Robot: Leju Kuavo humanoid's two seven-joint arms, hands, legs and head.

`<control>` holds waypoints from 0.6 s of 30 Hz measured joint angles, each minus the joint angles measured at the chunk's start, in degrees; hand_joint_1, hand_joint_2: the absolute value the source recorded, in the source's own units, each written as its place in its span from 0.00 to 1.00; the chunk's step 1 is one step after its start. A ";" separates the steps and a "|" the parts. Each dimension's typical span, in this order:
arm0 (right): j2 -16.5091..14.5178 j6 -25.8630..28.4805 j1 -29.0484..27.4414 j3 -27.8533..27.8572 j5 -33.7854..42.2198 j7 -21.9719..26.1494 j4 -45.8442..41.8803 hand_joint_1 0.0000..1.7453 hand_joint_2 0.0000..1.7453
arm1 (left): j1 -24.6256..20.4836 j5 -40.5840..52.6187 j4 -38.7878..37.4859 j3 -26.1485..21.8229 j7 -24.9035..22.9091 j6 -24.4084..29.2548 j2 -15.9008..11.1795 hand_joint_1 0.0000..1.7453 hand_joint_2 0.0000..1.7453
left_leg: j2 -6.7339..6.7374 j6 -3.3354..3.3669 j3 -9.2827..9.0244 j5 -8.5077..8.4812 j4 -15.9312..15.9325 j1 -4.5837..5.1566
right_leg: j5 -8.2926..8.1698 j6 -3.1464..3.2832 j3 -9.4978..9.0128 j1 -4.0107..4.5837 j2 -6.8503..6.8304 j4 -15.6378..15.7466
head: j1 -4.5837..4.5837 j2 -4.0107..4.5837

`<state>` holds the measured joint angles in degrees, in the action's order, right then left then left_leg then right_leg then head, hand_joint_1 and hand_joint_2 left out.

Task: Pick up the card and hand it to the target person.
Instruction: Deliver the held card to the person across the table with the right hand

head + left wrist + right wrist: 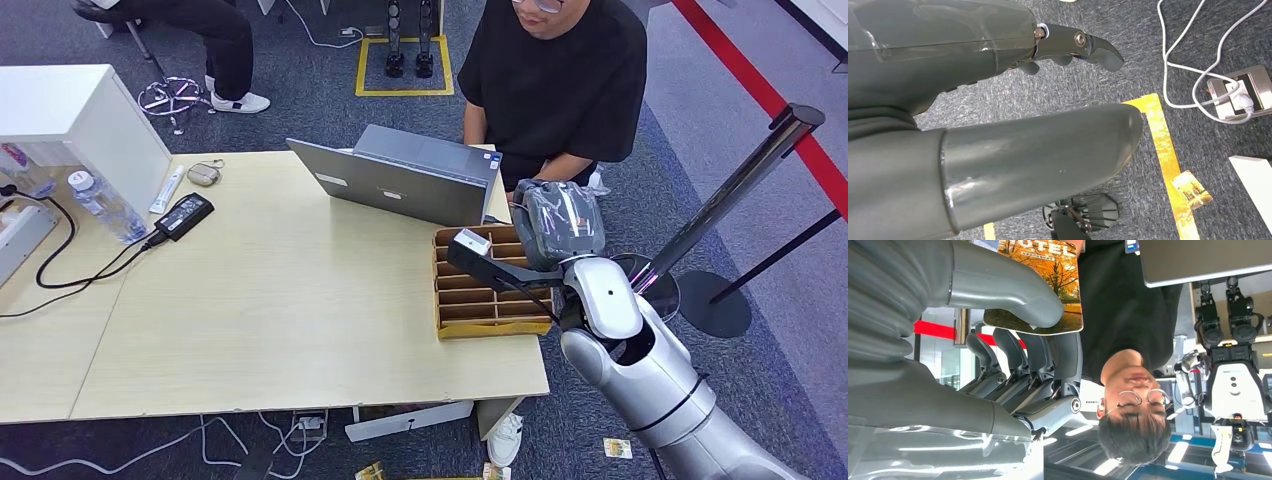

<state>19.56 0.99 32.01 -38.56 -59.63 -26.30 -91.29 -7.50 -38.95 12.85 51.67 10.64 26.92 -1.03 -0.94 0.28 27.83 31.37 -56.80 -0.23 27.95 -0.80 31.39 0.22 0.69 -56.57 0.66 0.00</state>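
Wooden table (280,330), divided tray (490,327), right hand (1013,340) pinching card (1048,285)

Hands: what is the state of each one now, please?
Left hand: holds nothing, fingers apart, open.
Right hand: pinches the card under its thumb.

One light wooden table (280,330). One grey open laptop (400,180). One brown cardboard compartment tray (485,310). One clear plastic water bottle (105,205). One black power adapter (183,215). One autumn-print card (1040,287). Two persons: one in black T-shirt (560,85), one in dark trousers (215,40).
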 joint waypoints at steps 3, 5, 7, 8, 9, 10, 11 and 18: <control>0.23 0.02 0.69 0.10 0.67 0.32 0.07 0.86 1.00 | -0.02 0.12 0.00 0.00 -0.07 -0.04 -0.01 0.00 0.00 | 0.00 0.00 0.01 0.00 0.00 0.00 | 0.00 0.00 0.00 0.00 0.00 0.00 | 0.01 0.00; 0.41 0.10 1.82 0.18 1.17 0.86 0.34 0.87 1.00 | -0.10 0.40 0.00 0.00 -0.21 -0.10 -0.03 0.00 0.00 | 0.01 0.00 0.01 0.00 0.00 0.00 | 0.00 0.00 0.00 0.00 0.01 0.00 | 0.00 -0.01; 0.64 0.14 3.34 0.25 1.65 1.50 1.00 0.86 1.00 | -0.22 0.74 0.00 0.00 -0.39 -0.18 -0.04 0.00 0.00 | 0.00 0.00 0.01 0.00 0.00 0.00 | 0.00 0.00 0.00 0.00 0.01 0.00 | 0.01 -0.01; 0.73 0.15 4.18 0.28 1.89 1.81 1.54 0.87 1.00 | -0.28 0.90 0.00 0.00 -0.52 -0.23 -0.04 0.00 0.00 | 0.00 0.00 0.01 0.00 0.00 0.00 | 0.00 0.00 0.00 0.00 0.00 0.00 | 0.01 -0.01; 0.80 0.15 5.13 0.31 2.16 2.13 2.22 0.87 1.00 | -0.36 1.06 0.00 0.00 -0.67 -0.27 -0.04 0.00 0.00 | -0.01 0.00 0.01 0.00 0.00 0.00 | 0.00 0.00 0.00 0.00 0.00 0.00 | 0.01 -0.01; 0.89 0.15 6.08 0.33 2.41 2.40 3.02 0.87 1.00 | -0.45 1.23 0.00 0.00 -0.84 -0.31 -0.04 0.00 0.00 | -0.01 0.01 0.01 0.00 0.00 0.00 | -0.01 0.00 0.00 0.00 0.00 0.00 | 0.02 -0.02; 0.97 0.15 7.03 0.34 2.62 2.66 3.85 0.87 1.00 | -0.56 1.40 0.00 0.00 -1.01 -0.34 -0.04 0.00 0.00 | -0.01 0.01 0.01 -0.01 0.00 0.00 | -0.01 0.00 0.00 -0.01 0.00 0.00 | 0.00 -0.02; 1.20 1.31 14.04 0.33 3.94 4.81 11.65 0.86 1.00 | -1.60 2.57 0.00 0.18 -1.76 -1.10 -0.04 0.00 0.00 | -0.04 0.03 0.04 -0.02 -0.01 0.00 | -0.01 0.00 0.00 -0.01 -0.03 -0.01 | 0.01 -0.01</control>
<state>20.76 2.30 46.04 -38.23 -55.69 -21.50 -79.64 -9.10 -36.39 12.85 51.85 8.88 25.81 -1.07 -0.98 0.31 27.86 31.35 -56.80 -0.23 27.94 -0.80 31.39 0.21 0.66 -56.58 0.67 -0.01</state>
